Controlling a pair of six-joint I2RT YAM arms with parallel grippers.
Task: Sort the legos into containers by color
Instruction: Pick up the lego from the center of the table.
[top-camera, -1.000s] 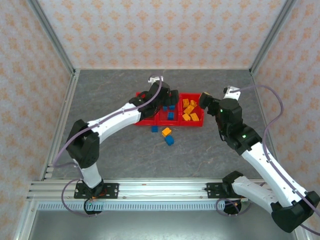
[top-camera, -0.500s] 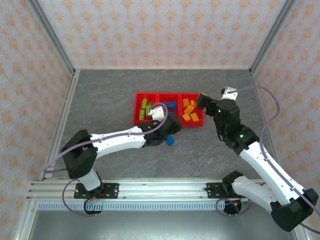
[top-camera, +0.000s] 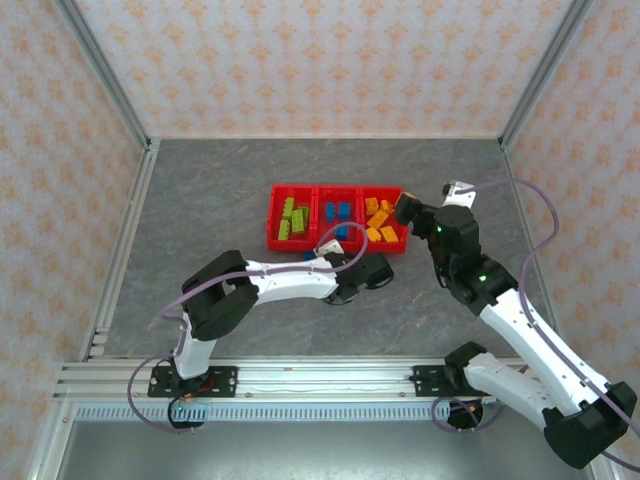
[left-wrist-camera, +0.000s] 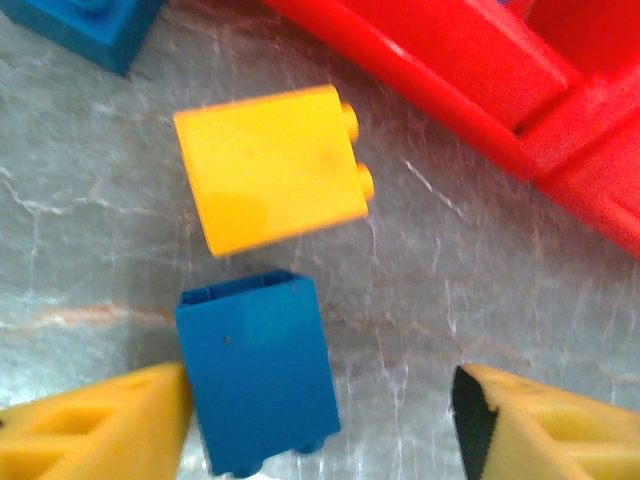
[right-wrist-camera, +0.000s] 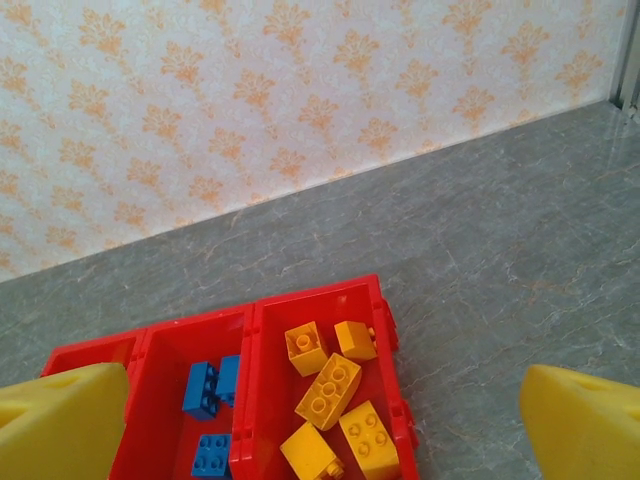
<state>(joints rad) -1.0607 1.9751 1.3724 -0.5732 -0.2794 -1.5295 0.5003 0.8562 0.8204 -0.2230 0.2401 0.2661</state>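
Note:
Three joined red bins sit mid-table: lime green legos in the left one, blue legos in the middle, orange-yellow legos on the right. My left gripper is low over the table in front of them. It is open around a loose blue brick, which touches the left finger. A loose yellow brick and another blue brick lie just beyond. My right gripper hangs open and empty by the right edge of the orange-yellow legos' bin.
The bins' red rim runs close past the yellow brick. My left arm stretches across the table in front of the bins. Grey tabletop lies open to the left and right, fenced by patterned walls and metal rails.
My left arm has swung from above the bins down to the table in front of them and now straddles the loose blue brick. The right arm has barely shifted.

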